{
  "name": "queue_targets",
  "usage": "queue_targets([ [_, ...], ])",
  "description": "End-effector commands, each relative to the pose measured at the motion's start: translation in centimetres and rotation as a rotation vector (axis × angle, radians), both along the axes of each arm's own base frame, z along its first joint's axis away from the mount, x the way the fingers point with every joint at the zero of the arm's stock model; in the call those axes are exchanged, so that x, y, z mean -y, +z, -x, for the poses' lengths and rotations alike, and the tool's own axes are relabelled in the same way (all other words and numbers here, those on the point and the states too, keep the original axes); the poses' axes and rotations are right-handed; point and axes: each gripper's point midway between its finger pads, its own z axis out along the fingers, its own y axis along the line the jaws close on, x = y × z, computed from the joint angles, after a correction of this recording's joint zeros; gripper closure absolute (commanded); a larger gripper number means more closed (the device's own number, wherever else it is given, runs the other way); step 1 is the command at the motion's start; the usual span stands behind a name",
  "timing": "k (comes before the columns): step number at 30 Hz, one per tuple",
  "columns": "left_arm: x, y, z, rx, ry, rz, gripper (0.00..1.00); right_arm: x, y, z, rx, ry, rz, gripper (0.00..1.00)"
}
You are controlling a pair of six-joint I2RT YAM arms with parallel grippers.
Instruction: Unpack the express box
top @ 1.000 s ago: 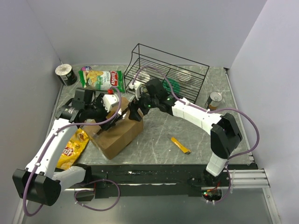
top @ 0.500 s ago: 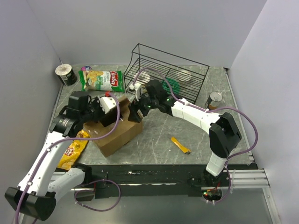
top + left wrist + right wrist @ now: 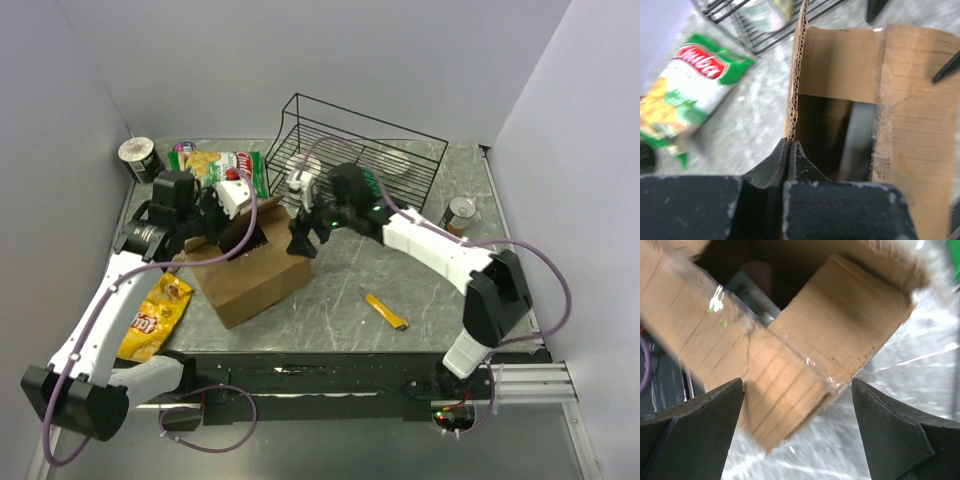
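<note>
Express box point(image 3: 255, 275) sits on the table directly under both sets of jaws, top opened and flaps raised, so I judge the opening step mostly done. My left gripper point(image 3: 789, 145) has its jaws pressed together at the foot of an upright flap point(image 3: 796, 75), apparently pinching its corrugated edge. The box's dark interior lies just beyond and to the right of those tips. My right gripper point(image 3: 796, 385) has its jaws wide apart with nothing in them. Between its fingers I see another flap carrying a clear tape strip, but I cannot tell whether they touch it. Past that flap the cavity shows something greyish that I cannot identify. What I reckon remains is spreading the flaps clear, then lifting out whatever is inside; neither gripper holds any contents.
</note>
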Motion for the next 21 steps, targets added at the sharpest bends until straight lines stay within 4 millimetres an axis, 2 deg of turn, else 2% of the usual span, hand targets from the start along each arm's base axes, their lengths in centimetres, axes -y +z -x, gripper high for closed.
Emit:
queue_targets([
  [1, 3.6, 1.7, 1.6, -0.131, -0.099, 0.186, 0.99, 1.8, 10.2, 1.9, 0.336, 0.218, -0.147, 0.05],
  [3, 4.5, 2.4, 1.9, -0.157, -0.128, 0.24, 0.99, 1.9, 10.4, 3.4, 0.378, 0.308, -0.149, 0.05],
  [5, 5.1, 2.9, 1.7, -0.167, -0.142, 0.268, 0.99, 1.6, 10.4, 3.6, 0.372, 0.338, -0.143, 0.05],
  [6, 5.4, 3.8, 1.7, -0.163, -0.15, 0.292, 0.99, 1.5, 8.9, 3.6, 0.322, 0.36, -0.116, 0.05],
  [7, 5.7, 4.0, 1.5, -0.165, -0.156, 0.302, 0.99, 1.1, 9.7, 3.6, 0.327, 0.384, -0.125, 0.05],
  [8, 5.8, 4.4, 1.4, -0.171, -0.151, 0.316, 0.99, 0.9, 9.5, 3.8, 0.304, 0.411, -0.121, 0.05],
  [9, 6.0, 5.2, 1.2, -0.161, -0.157, 0.324, 0.99, 0.4, 8.5, 3.5, 0.275, 0.444, -0.108, 0.05],
  [10, 6.3, 5.1, 1.2, -0.178, -0.17, 0.331, 0.99, 0.4, 9.5, 4.3, 0.236, 0.48, -0.12, 0.06],
  [11, 6.4, 5.4, 1.2, -0.185, -0.169, 0.34, 0.99, 0.2, 9.5, 4.4, 0.21, 0.499, -0.118, 0.07],
  [12, 6.5, 5.7, 1.1, -0.185, -0.17, 0.347, 0.99, -0.4, 8.2, 3.9, 0.171, 0.526, -0.104, 0.08],
  [13, 6.6, 5.6, 0.9, -0.187, -0.172, 0.351, 0.99, -0.1, 9.5, 4.7, 0.123, 0.553, -0.102, 0.11],
  [14, 6.7, 5.8, 0.8, -0.187, -0.166, 0.363, 0.99, -0.3, 9.5, 4.8, 0.114, 0.576, -0.101, 0.12],
  [15, 6.7, 5.4, 0.6, -0.195, -0.154, 0.367, 0.99, -0.5, 8.3, 4.5, 0.056, 0.586, -0.085, 0.12],
  [16, 6.6, 5.2, 0.3, -0.2, -0.137, 0.371, 0.99, -0.3, 9.0, 5.0, 0.037, 0.599, -0.082, 0.14],
  [18, 6.6, 4.8, 0.1, -0.212, -0.123, 0.373, 0.99, -0.3, 9.0, 5.0, 0.048, 0.611, -0.077, 0.18],
  [19, 6.6, 4.4, -0.1, -0.221, -0.119, 0.368, 0.99, -0.1, 8.2, 5.2, 0.033, 0.6, -0.062, 0.21],
  [20, 6.5, 4.1, -0.2, -0.216, -0.119, 0.356, 0.99, -0.3, 11.0, 4.9, 0.163, 0.57, -0.112, 0.2],
  [21, 6.5, 3.7, -0.2, -0.224, -0.121, 0.351, 0.99, -0.1, 11.7, 4.8, 0.215, 0.545, -0.132, 0.2],
])
